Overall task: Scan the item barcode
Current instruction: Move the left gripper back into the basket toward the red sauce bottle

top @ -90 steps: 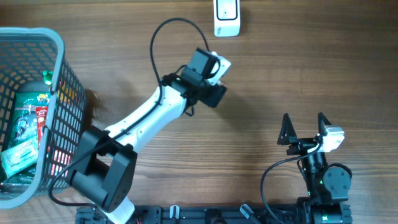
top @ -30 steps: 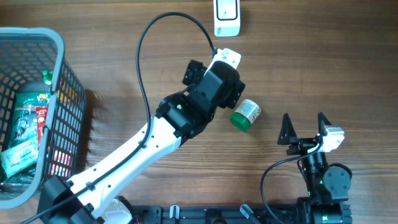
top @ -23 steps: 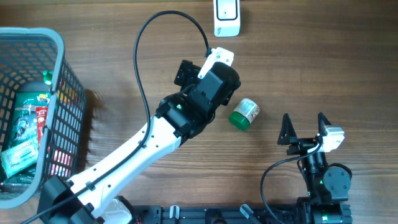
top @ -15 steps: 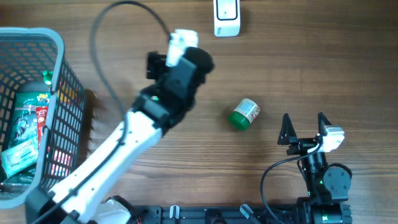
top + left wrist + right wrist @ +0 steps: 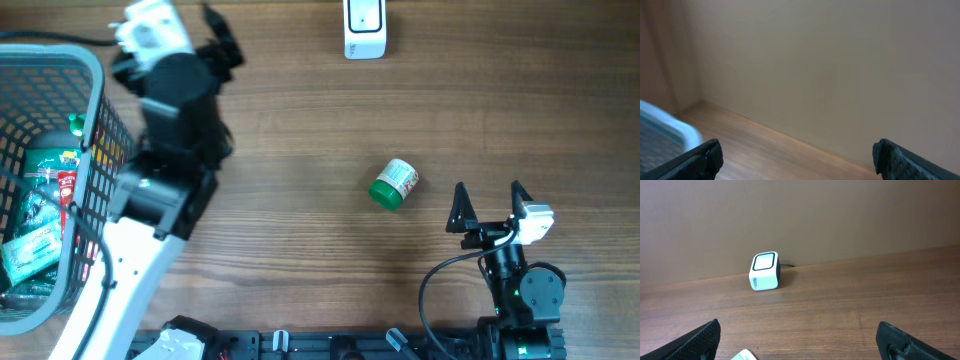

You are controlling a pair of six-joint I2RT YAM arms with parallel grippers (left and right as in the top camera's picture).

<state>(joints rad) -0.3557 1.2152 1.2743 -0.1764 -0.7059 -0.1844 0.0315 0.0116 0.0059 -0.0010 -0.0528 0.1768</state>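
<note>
swung away to 10 o'clock by the basket (image 5: 60, 55), jar (image 5: 393, 184) lying near centre
left gripper (image 5: 797, 152), right gripper (image 5: 488, 190): both wide, empty

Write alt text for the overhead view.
A green-capped jar lies on its side mid-table, free of both grippers. The open left gripper hangs by the basket at left, the open right gripper just right of the jar. A white scanner sits at top.
</note>
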